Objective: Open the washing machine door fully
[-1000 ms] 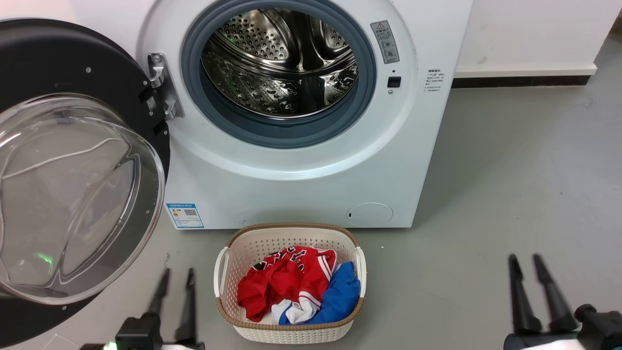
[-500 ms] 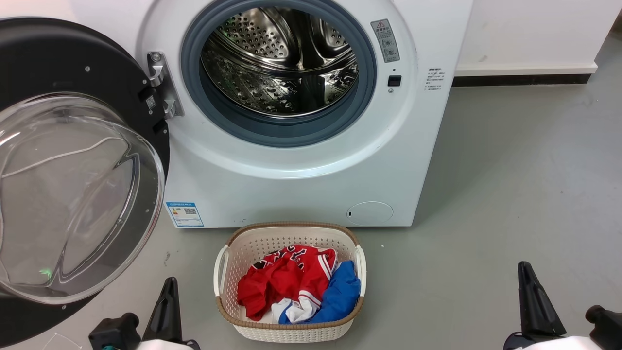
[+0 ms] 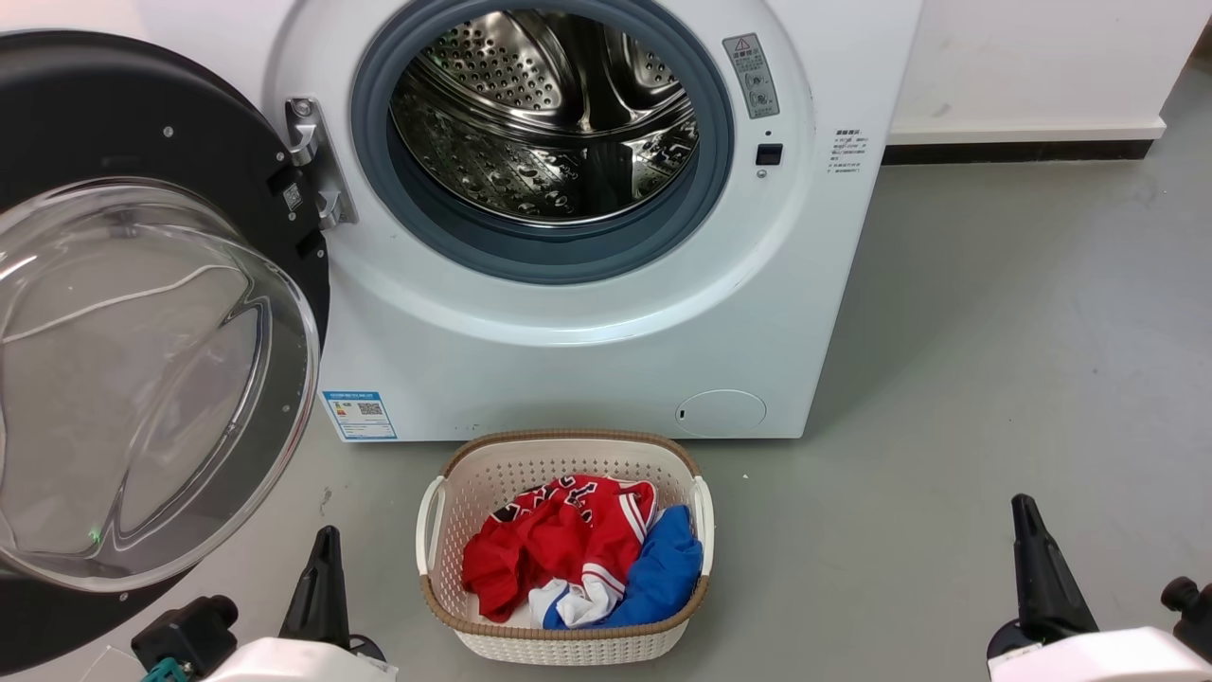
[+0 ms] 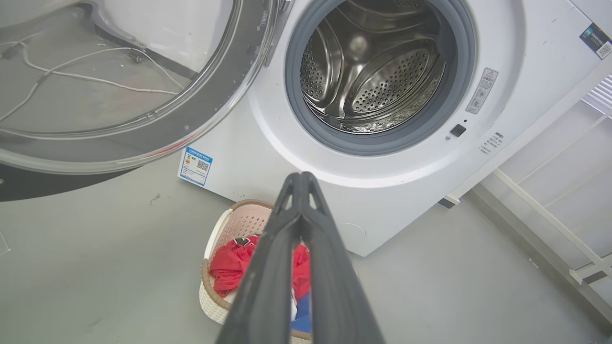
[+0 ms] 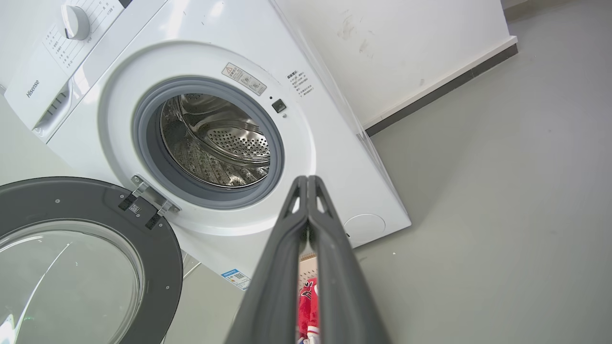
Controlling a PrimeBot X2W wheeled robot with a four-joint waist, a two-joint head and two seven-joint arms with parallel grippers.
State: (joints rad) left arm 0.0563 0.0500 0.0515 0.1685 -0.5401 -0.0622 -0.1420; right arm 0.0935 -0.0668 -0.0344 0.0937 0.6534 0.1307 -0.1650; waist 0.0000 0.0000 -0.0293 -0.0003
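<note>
Quick rundown of the head view: the washing machine door (image 3: 142, 360) hangs wide open at the left of the frame, its inner side and clear domed bowl turned toward the camera. It's attached by the metal hinge (image 3: 317, 175) at the left edge of the opening. The washing machine (image 3: 587, 360) itself fills the upper middle. The steel drum (image 3: 549, 123) is fully exposed inside its grey gasket (image 3: 568, 256), and I can't see anything lying in it. Low on the white front there's a blue label sticker (image 3: 360, 417) at the left and a round cap (image 3: 721, 413) at the right.

Just below the machine, bottom centre, a white laundry basket (image 3: 568, 649) sits on the grey floor (image 3: 994, 332) with a red jersey (image 3: 549, 545) and something blue (image 3: 663, 578) bunched up in it.

Both arms are low and well clear of the door. The left gripper (image 3: 327, 549) pokes up at the lower left, between the door's bottom edge and the basket, and the right gripper (image 3: 1027, 516) is at the lower right over bare floor. In each wrist view the two long fingers (image 4: 267, 267) meet at the tips — jaws pressed together with nothing pinched, and neither one is touching anything.
</note>
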